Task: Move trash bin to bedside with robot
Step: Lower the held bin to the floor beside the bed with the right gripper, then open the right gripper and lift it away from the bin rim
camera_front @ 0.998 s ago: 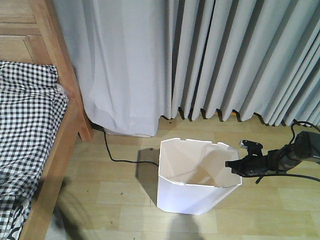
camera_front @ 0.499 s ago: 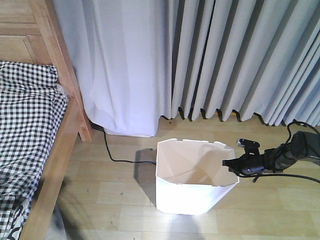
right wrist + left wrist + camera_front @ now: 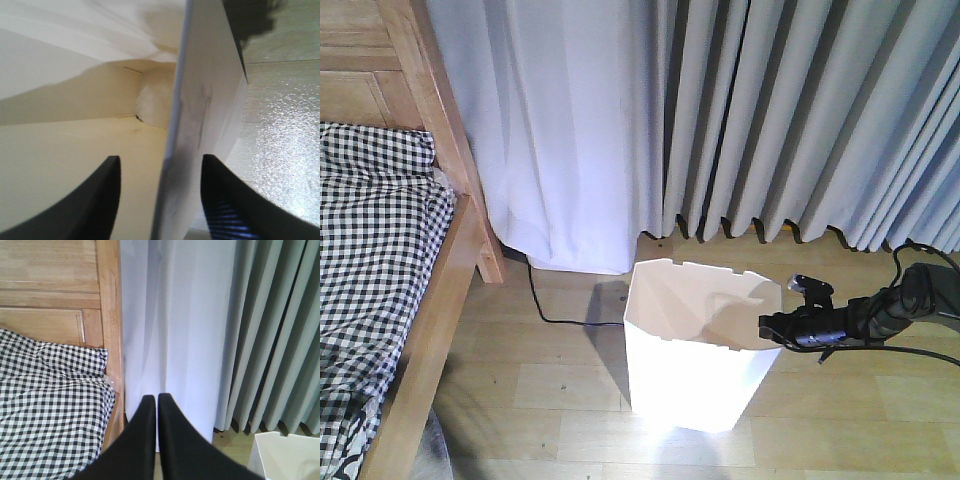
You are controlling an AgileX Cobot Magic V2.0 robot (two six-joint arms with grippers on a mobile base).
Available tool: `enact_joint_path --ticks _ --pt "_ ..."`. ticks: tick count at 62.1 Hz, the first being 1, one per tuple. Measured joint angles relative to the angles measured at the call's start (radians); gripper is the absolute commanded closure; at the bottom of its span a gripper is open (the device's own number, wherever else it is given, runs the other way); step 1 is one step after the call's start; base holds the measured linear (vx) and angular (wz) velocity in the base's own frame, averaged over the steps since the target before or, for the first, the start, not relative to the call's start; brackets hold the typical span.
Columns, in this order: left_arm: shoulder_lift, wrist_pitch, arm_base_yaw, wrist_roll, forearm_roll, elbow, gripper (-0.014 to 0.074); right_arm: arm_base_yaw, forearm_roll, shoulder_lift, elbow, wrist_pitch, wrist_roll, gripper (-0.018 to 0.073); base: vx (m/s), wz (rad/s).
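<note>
Front view: white bin point(image 3: 695, 345) on the wood floor point(image 3: 550, 390) before the curtains point(image 3: 740, 120), tilted, well right of the bed point(image 3: 390, 260); right gripper point(image 3: 767, 324) at its right rim. Left wrist: left gripper point(image 3: 152, 405) shut, holding nothing, aimed at bed and curtain. Right wrist: fingers point(image 3: 102, 200) straddle the bin wall, one inside, one outside, not visibly clamped.

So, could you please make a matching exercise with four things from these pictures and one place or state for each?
Things:
1. trash bin
2. bed
3. left gripper
4. right gripper

Places or states:
a. fingers closed together, holding nothing
b. at the left edge, checked bedding
c. fingers on both sides of the bin wall
d. white, on the wooden floor by the curtain

Pairs: 1-d, 2-b, 3-a, 4-c
</note>
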Motion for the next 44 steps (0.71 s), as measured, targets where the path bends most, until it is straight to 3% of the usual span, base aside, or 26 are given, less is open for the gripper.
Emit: enact_joint_path --ticks 21,35,44 --pt "0.0 0.0 0.0 0.0 0.0 0.0 0.0602 -0.04 -0.046 -0.106 0.067 0.009 0.002 0.0165 0.0 0.0" --pt "0.0 0.0 0.0 0.0 0.0 0.0 0.0602 -0.133 -0.052 -0.273 0.241 -0.012 -0.031 0.0165 0.0 0.0" --pt "0.0 0.0 0.0 0.0 0.0 0.0 0.0602 -0.153 -0.105 -0.43 0.355 -0.107 -0.074 0.0165 0.0 0.0"
